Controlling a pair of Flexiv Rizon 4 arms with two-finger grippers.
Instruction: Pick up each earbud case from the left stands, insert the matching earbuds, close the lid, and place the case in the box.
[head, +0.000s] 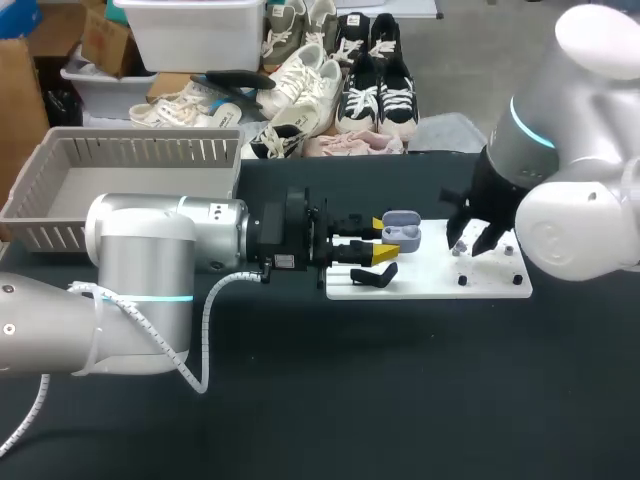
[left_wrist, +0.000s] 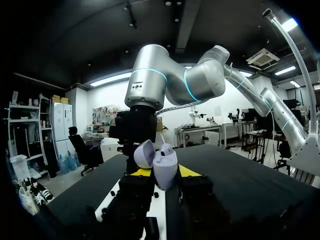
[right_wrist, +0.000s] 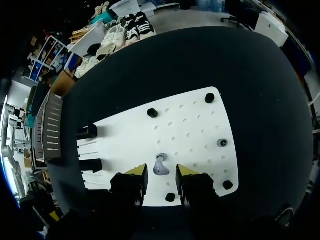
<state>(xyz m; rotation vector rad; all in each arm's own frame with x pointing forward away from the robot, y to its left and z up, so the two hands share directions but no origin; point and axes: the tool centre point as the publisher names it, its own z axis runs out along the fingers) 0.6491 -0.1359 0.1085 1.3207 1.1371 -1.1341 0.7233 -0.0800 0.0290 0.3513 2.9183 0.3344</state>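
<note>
One earbud (right_wrist: 160, 165) lies under right hand (right_wrist: 161, 171); left hand (left_wrist: 165, 173) grips case (left_wrist: 163, 161).

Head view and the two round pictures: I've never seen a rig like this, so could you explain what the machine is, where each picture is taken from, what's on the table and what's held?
The machine is a robot with a left arm and a right arm at a black table. Each arm ends in a two-fingered gripper with yellow tips. The head view looks down from above and behind. Each round picture comes from a camera on one arm's wrist. On the table lies a white board with black stands. A grey basket sits to the left. The left gripper holds a lilac case, lid open. The right gripper hangs open over a single earbud on the board.
</note>
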